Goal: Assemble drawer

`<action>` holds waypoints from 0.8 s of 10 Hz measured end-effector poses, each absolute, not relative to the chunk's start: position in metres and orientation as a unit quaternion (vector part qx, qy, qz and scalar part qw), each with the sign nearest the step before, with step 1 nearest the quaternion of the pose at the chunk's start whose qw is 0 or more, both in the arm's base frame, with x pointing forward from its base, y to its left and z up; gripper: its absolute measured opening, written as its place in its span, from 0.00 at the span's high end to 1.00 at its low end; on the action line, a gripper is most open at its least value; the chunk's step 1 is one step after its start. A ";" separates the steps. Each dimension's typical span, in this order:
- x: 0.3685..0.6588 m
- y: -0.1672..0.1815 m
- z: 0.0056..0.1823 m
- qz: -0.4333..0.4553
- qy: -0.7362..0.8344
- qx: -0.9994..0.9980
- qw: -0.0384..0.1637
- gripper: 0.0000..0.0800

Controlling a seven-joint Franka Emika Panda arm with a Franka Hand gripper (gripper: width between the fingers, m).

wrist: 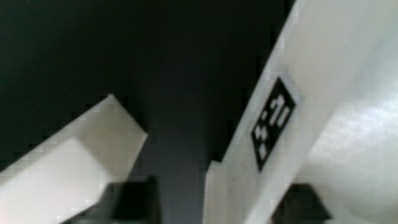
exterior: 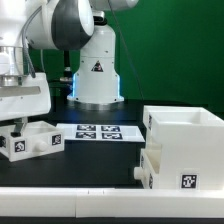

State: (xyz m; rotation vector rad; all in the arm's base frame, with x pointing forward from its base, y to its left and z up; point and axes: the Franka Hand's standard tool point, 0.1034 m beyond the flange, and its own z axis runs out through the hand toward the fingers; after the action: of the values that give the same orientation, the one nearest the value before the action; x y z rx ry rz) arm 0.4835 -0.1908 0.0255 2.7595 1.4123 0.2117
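Observation:
My gripper [exterior: 22, 122] hangs at the exterior view's left, right over a small white tray [exterior: 30, 142] that sits on the black table. In the wrist view the gripper [wrist: 224, 202] is open. Its dark fingers [wrist: 134, 202] straddle a tagged white wall of the tray [wrist: 311, 100], with a dark gap on one side. Another white piece shows beside it. The large boxy casing [exterior: 190, 135] stands at the exterior view's right, open side up. A second white piece [exterior: 148, 166], probably the other tray, sticks out low on its left side.
The marker board [exterior: 95, 131] lies flat between the tray and the casing. The arm's white base [exterior: 97, 75] stands behind it. A white barrier runs close below the casing.

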 end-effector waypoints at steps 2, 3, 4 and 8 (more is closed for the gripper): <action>0.484 -0.191 0.026 0.068 0.454 0.888 0.017 0.92; 0.484 -0.191 0.026 0.068 0.454 0.888 0.018 0.94; 0.485 -0.186 0.027 0.070 0.427 0.901 0.015 0.94; 0.507 -0.100 0.048 0.076 0.304 0.950 0.002 0.95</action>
State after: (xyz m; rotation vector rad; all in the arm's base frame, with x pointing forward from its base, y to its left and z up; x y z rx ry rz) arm 0.5068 -0.0996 0.0481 2.9807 0.9531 0.2383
